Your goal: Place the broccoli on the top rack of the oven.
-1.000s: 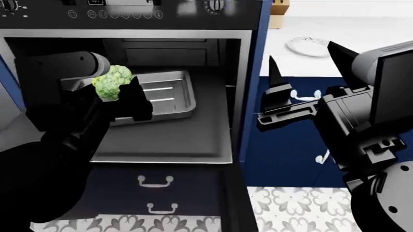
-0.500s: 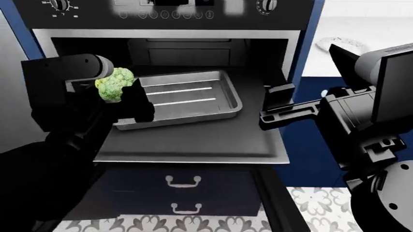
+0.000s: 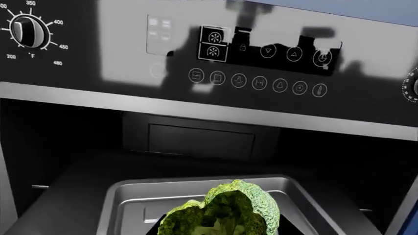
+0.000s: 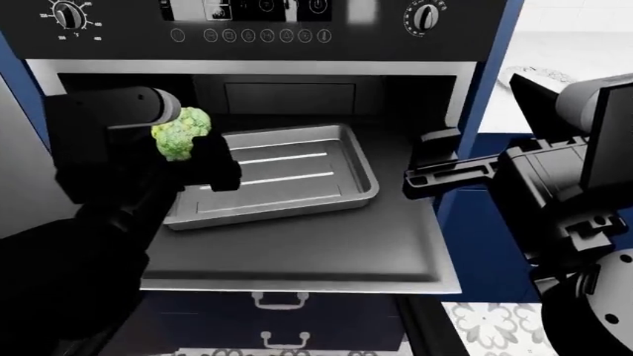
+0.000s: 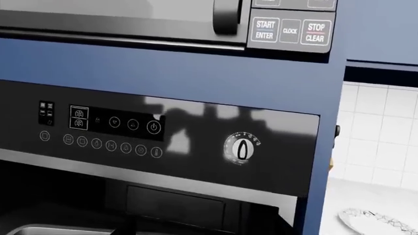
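Note:
The broccoli (image 4: 181,133), a bumpy light-green floret, sits in my left gripper (image 4: 194,145), which is shut on it and holds it above the left end of the top rack (image 4: 296,194). The rack is a silvery tray with two ridges. It lies pulled out over the dark open door panel (image 4: 296,256) of the oven (image 4: 296,33). In the left wrist view the broccoli (image 3: 222,213) fills the near edge, with the rack (image 3: 127,200) below it and the oven's dark inside behind. My right gripper (image 4: 438,157) is open and empty, just right of the rack.
The oven's control panel (image 3: 261,73) has a round knob (image 3: 29,30) at each end and a row of buttons. Blue cabinet sides flank the oven. Drawers with handles (image 4: 280,300) lie under the door. A white plate (image 5: 375,220) sits on the counter at the right.
The head view has shifted, so the oven and rack now sit further right and more centred. The left gripper still holds the broccoli over the rack's left end. The right arm has hardly moved.

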